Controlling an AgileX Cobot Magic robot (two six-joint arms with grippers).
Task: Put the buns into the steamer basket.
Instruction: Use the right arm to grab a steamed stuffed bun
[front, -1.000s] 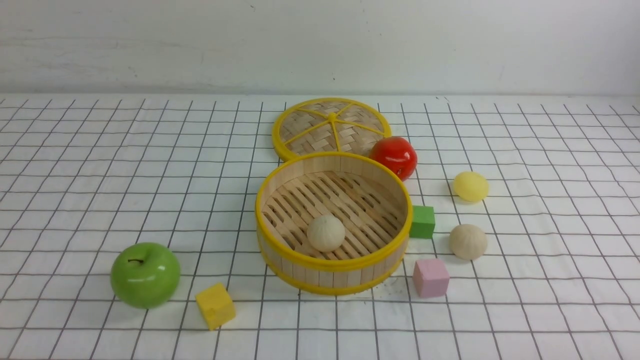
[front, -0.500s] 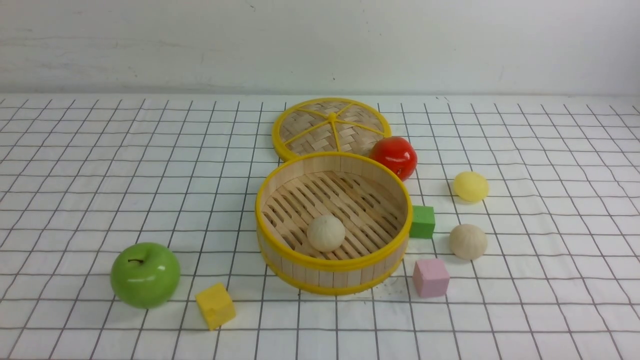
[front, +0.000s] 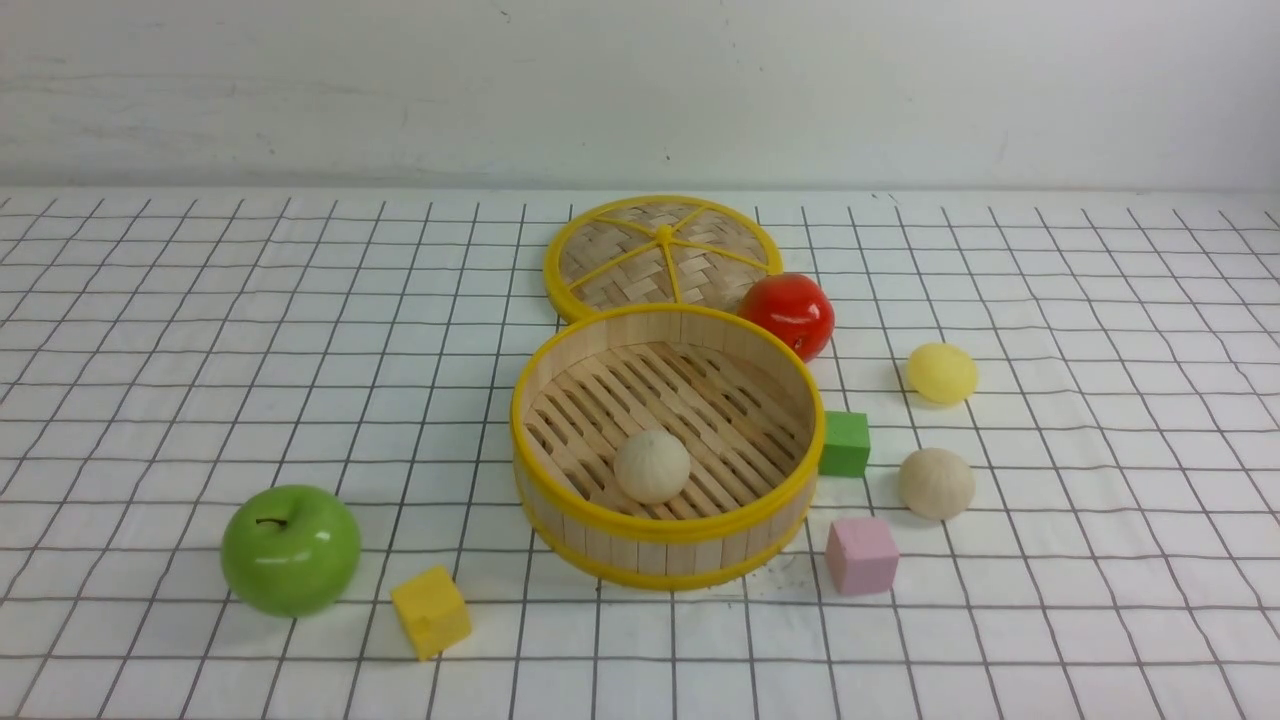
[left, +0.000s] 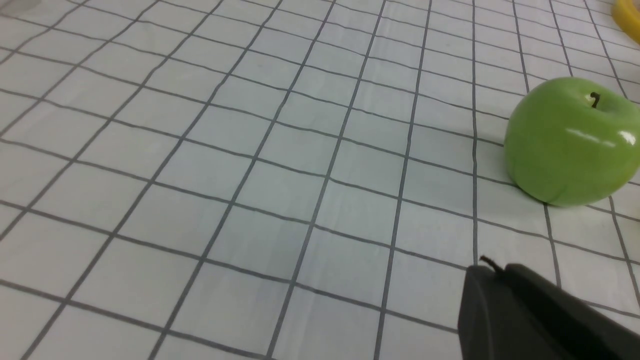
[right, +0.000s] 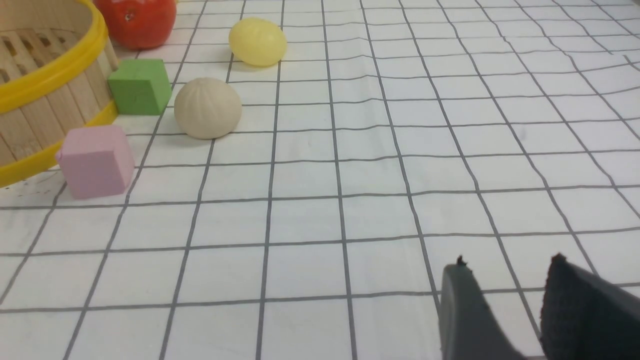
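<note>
Front view: raised, on the robot's side, facing forward across the counter (front: 150, 400) to the wall (front: 640, 90); covers the whole layout. Left wrist view: low, close to the counter; shares the green apple (left: 570, 142) with front. Right wrist view: likewise low; shares pink cube (right: 95, 160), green cube (right: 140, 86), steamer basket (right: 50, 75) rim.

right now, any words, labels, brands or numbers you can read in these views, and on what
None: no text can be read in any view.
The steamer basket, lid, red apple, green apple, bun inside, beige bun outside, yellow bun, and yellow cube, green cube, pink cube are all unmarked.
The tablecloth bears only grid lines.
</note>
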